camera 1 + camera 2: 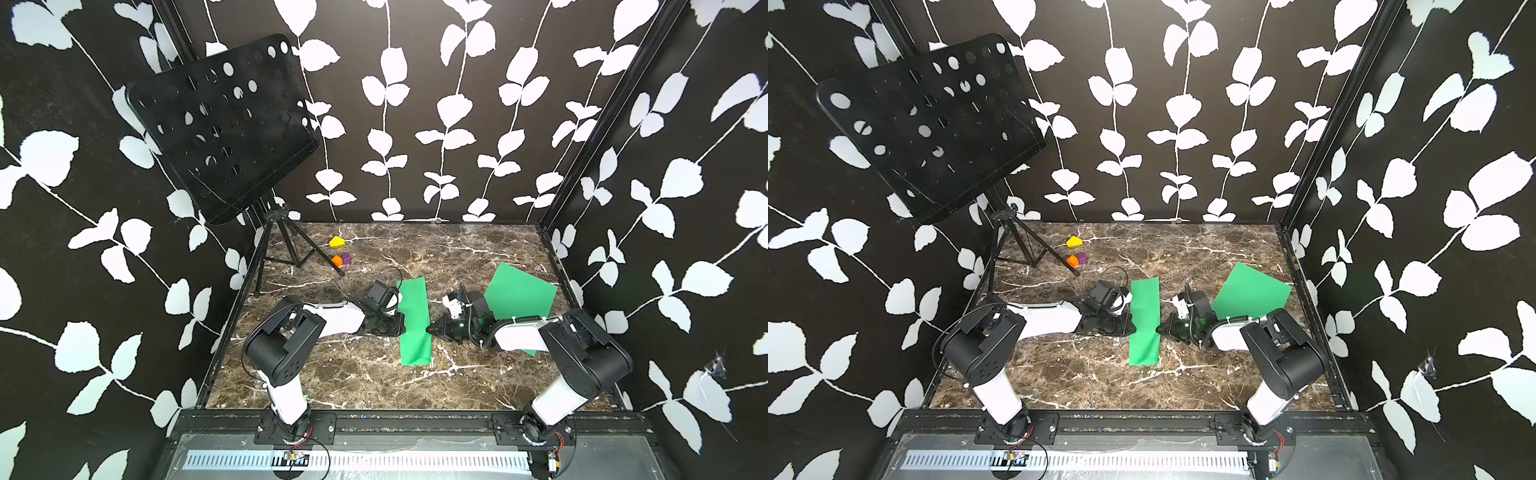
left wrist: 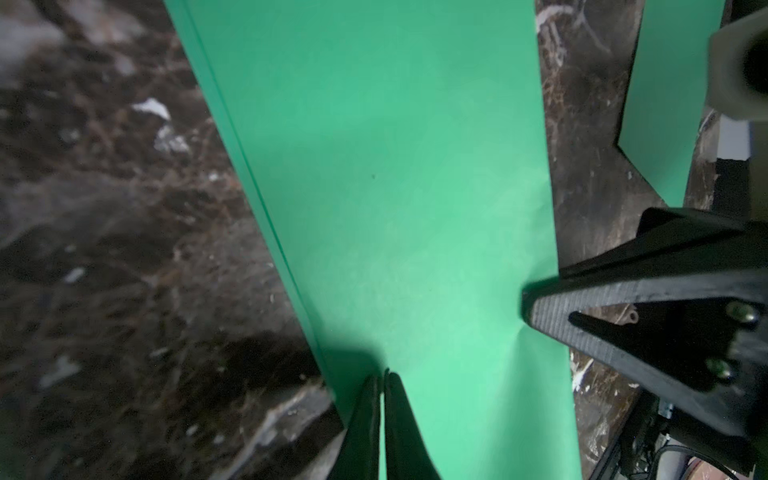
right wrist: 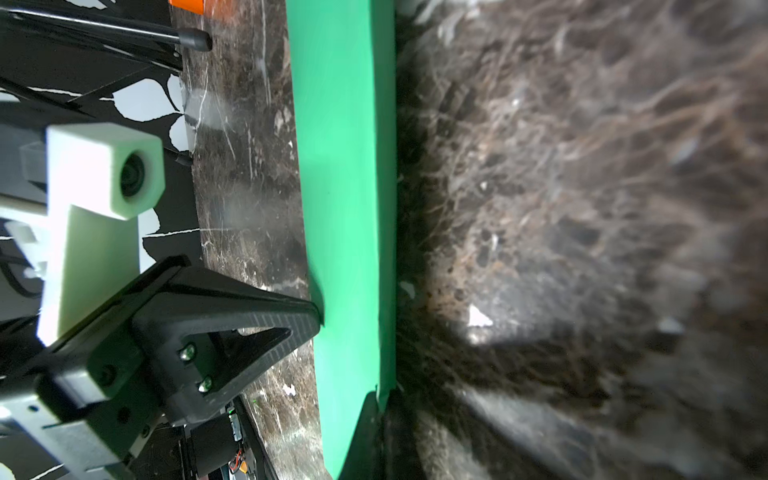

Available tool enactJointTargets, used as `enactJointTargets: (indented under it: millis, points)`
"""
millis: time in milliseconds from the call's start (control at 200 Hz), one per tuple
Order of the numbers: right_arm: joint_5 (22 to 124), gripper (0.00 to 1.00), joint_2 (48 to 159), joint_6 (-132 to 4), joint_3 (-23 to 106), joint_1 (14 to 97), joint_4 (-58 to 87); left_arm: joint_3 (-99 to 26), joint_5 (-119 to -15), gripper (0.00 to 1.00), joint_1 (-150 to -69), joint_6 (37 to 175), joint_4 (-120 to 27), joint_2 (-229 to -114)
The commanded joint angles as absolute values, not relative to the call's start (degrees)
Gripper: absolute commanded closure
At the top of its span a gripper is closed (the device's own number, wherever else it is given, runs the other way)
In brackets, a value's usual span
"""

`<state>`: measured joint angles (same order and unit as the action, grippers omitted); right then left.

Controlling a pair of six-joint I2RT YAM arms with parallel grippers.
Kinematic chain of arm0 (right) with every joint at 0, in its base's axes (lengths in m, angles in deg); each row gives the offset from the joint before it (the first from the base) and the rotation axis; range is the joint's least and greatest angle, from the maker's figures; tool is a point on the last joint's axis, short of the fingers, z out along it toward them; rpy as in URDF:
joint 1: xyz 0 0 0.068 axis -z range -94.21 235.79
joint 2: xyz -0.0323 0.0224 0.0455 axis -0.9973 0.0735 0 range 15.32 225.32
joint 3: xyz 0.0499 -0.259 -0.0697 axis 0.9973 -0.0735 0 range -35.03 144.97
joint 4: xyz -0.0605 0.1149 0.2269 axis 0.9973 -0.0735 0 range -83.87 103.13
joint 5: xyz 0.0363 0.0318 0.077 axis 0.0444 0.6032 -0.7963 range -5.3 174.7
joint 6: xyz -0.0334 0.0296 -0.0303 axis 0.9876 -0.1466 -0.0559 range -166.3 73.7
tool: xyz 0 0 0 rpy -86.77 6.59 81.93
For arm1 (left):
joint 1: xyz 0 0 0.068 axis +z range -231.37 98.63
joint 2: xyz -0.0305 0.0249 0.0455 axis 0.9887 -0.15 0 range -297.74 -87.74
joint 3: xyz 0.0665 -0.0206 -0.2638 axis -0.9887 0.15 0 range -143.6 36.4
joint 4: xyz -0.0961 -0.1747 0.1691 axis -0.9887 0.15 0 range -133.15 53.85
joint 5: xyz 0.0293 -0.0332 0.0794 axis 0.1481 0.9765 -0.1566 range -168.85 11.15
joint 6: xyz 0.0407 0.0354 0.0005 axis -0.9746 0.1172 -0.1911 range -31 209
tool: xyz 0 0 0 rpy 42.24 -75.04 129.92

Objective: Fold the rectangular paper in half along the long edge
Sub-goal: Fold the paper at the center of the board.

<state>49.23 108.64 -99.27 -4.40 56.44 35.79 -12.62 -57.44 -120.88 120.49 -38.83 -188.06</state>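
arms low, left gripper (image 1: 401,322) and right gripper (image 1: 430,330) closed tight, flanking folded paper (image 1: 414,345).

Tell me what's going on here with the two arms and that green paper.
The paper lies on the table, already folded into a long narrow strip. Both arms are low beside it: the left tool is shut with its tips over one long edge, and the right tool is shut at the opposite edge. Whether either actually pinches the paper cannot be told. A second green sheet lies unfolded, partly hidden by the right arm.
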Motion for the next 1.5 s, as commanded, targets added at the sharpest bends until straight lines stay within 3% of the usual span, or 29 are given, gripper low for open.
enactJointTargets:
  millis: [0, 35, 75, 170, 465, 515, 540, 685, 740, 760, 880, 990, 1080, 1250, 1290, 1330, 1385, 1495]
  points:
    - [48.87, 0.9, 107.49, -99.15, -4.47, 55.95, 35.52, -10.55, -63.2, 0.9, -120.71, 119.32, -29.45, -191.3]
    - [48.9, 0.7, 105.71, -99.2, -4.51, 55.73, 35.37, -10.58, -63.26, 0.9, -120.63, 119.24, -29.35, -191.1]
    - [49.46, 0.58, 104.96, -99.38, -4.87, 55.44, 35.36, -10.6, -63.42, 0.9, -120.73, 119.15, -29.21, -190.88]
    - [50.02, 0.55, 104.11, -99.84, -5.62, 54.74, 34.86, -10.5, -63.62, 0.9, -120.68, 119.06, -29.01, -190.77]
    - [51.4, 0.78, 101.8, -102.12, -8.44, 53.09, 35.07, -10.22, -63.64, 0.9, -120.68, 119.02, -29.19, -190.97]
    - [51.63, 0.89, 101.5, -102.02, -8.66, 53.09, 34.67, -10.27, -63.68, 0.9, -120.71, 119.02, -29.19, -190.87]
    - [51.8, 1.0, 101.37, -102.07, -8.67, 53.05, 34.5, -10.27, -63.73, 0.9, -120.62, 118.99, -29.22, -190.89]
    - [51.71, 1.0, 101.01, -102.27, -9.09, 52.84, 34.4, -10.01, -63.84, 0.9, -120.74, 119.06, -29.2, -190.84]
    - [51.14, 0.69, 101.15, -102.57, -9.14, 52.67, 34.9, -10.01, -63.89, 0.9, -120.71, 119.06, -29.19, -190.75]
    - [51.12, 0.63, 101.07, -102.83, -9.34, 52.63, 35.21, -9.99, -63.88, 0.9, -120.66, 119.06, -29.22, -190.78]
    - [51.55, 0.58, 100.84, -104.9, -10.84, 51.46, 37.16, -9.9, -63.99, 0.9, -120.63, 119.06, -29.21, -190.75]
    - [52.41, 0.72, 100.36, -106.43, -12.32, 50.06, 38.17, -9.88, -63.94, 0.9, -120.67, 119.05, -29.26, -190.82]
    - [53.25, 1.0, 99.67, -106.9, -13.21, 49.58, 37.89, -9.91, -63.98, 0.9, -120.72, 119.01, -29.35, -190.9]
    - [54.12, 1.0, 97.83, -106.48, -13.5, 49.36, 35.85, -9.76, -64.0, 0.9, -120.71, 118.84, -29.29, -190.66]
    - [54.02, 0.8, 97.53, -106.73, -13.65, 49.16, 36.14, -9.71, -64.08, 0.9, -120.62, 118.88, -29.18, -190.41]
    - [54.15, 0.67, 96.92, -107.05, -13.74, 48.84, 36.13, -9.71, -64.1, 0.9, -120.64, 118.88, -29.16, -190.34]
    - [54.35, 0.61, 96.37, -107.42, -14.09, 48.4, 35.96, -9.73, -64.25, 0.9, -120.66, 118.88, -29.09, -190.28]
    - [54.93, 0.61, 95.58, -108.41, -15.27, 47.58, 36.06, -9.72, -64.32, 0.9, -120.66, 118.88, -29.09, -190.25]
